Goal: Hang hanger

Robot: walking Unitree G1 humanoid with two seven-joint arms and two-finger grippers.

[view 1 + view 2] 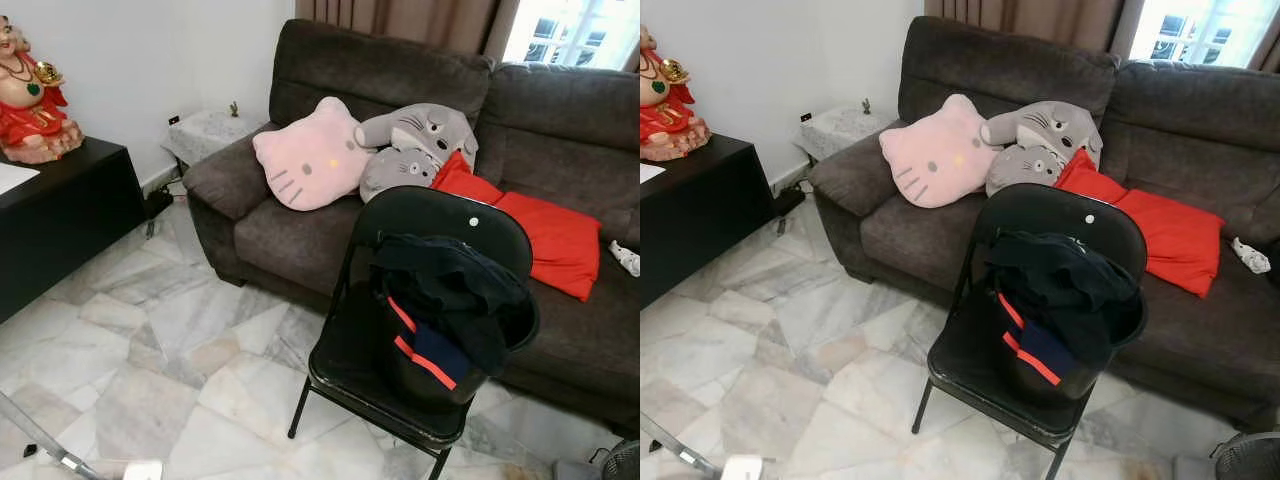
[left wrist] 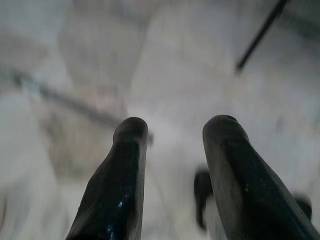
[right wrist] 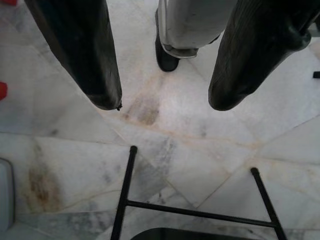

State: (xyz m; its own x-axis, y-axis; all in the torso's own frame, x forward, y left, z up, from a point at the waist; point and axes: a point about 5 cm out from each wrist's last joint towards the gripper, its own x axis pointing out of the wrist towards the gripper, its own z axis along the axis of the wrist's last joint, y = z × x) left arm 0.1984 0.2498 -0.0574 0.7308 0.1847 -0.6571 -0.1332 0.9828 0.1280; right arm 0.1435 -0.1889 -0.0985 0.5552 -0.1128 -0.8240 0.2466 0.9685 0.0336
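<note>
Black chair (image 1: 420,330) up front, dark garment (image 1: 450,300) heaped on seat. Sofa (image 1: 560,130) just behind. Hanger? Cannot tell. Left pincer (image 2: 172,130) and right pincer (image 3: 162,102) both hang over marble floor (image 1: 150,340), fingers apart, empty.

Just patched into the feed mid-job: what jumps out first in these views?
A black folding chair stands on the marble floor in front of a dark brown sofa, with dark clothing with red stripes heaped on its seat. On the sofa sit a pink cat cushion, a grey plush and a red cushion.
</note>
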